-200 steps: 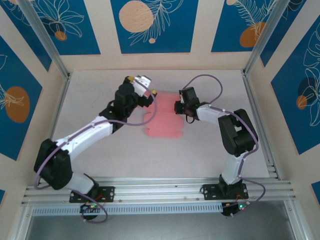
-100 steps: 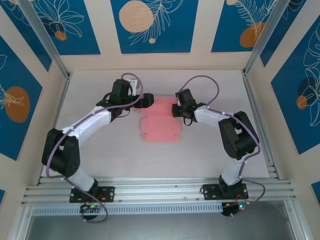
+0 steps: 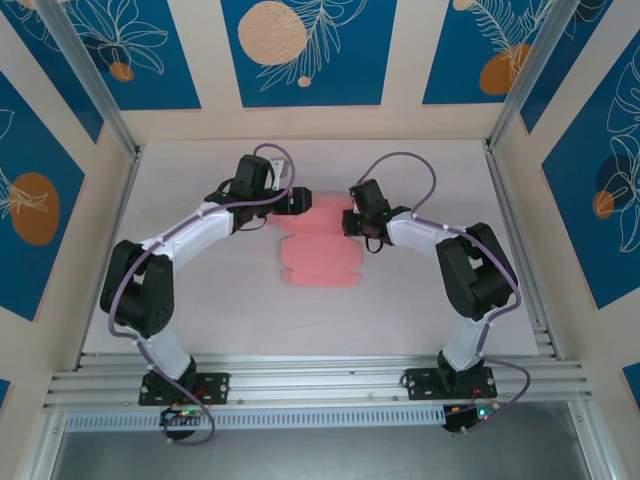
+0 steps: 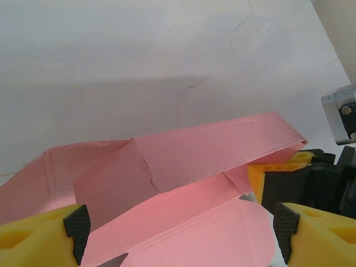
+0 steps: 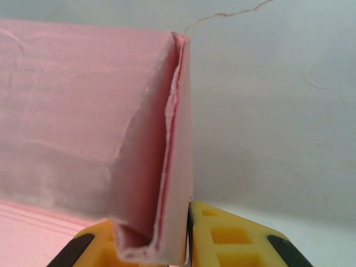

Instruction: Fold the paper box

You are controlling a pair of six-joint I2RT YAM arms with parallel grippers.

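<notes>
paper box [image 3: 320, 262] edge pinched, right gripper [image 5: 188, 233] cropped

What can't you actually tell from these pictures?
- Top view: far corners of the paper box, covered by the left gripper and right gripper.
- Left wrist view: its near flaps, cut off by the bottom edge.
- Right wrist view: how deep it sits between the fingers, cut off below.

A folded panel of the salmon-pink thin card paper box [image 5: 83, 122] stands upright at left, its doubled, slightly frayed edge pinched at the near end between the yellow fingers [image 5: 233, 242] of the right gripper [image 5: 186, 239]. Beyond lies the white, faintly veined table [image 5: 278, 111].
</notes>
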